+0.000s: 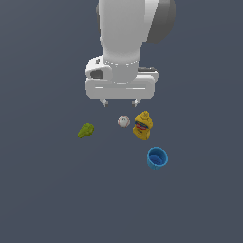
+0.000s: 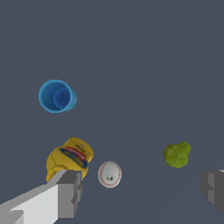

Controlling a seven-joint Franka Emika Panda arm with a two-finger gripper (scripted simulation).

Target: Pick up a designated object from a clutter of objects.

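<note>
The yellow-green lumpy object (image 1: 86,130) lies on the grey floor at the exterior view's left; it also shows in the wrist view (image 2: 177,154). The white ball (image 1: 123,121) (image 2: 109,173), the yellow bottle with a red-blue label (image 1: 143,125) (image 2: 70,158) and the blue cup (image 1: 157,158) (image 2: 57,96) lie to its right in the exterior view. My gripper (image 1: 120,102) (image 2: 142,192) is open and empty. It hangs above the floor just behind the white ball, apart from all objects. One finger (image 2: 68,192) shows beside the bottle in the wrist view.
The dark grey floor (image 1: 47,190) stretches flat around the four items. The arm's white body (image 1: 121,42) rises behind the gripper.
</note>
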